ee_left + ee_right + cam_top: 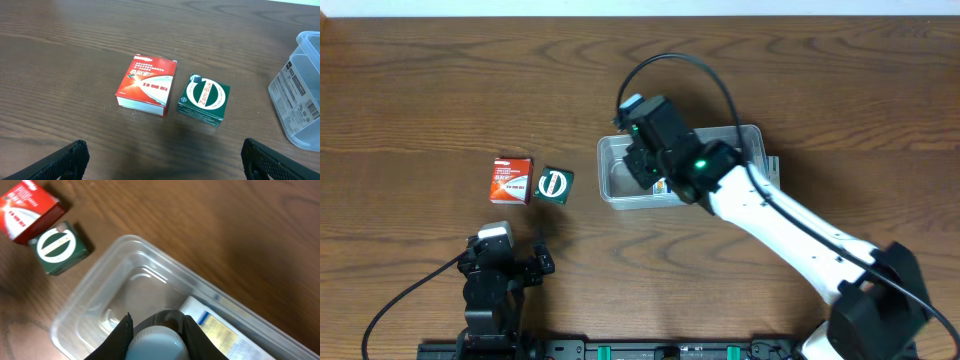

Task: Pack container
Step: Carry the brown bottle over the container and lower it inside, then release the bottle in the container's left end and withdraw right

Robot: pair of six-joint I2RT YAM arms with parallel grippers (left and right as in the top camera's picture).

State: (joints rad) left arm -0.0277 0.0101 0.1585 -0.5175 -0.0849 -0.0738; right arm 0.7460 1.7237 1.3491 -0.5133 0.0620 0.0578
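Surface: dark brown wood-grain table, viewed whole from overhead.
Container: clear colourless rectangular plastic tub (pixel 610 178) is set near the middle of the table, slightly toward the right edge; a flat white, blue and yellow printed box (pixel 220 330) is seen inside.
Right gripper (pixel 157 330): held over the tub, jaws clenched on a pale grey-blue round-topped item (pixel 156 346).
Left gripper (pixel 175 165): jaws spread wide, nothing grasped, near the front edge, left side.
Small boxes: red printed cardboard box (pixel 146 85) and green square cardboard box (pixel 203 100) are laid just beside each other, left of the tub and apart from it.
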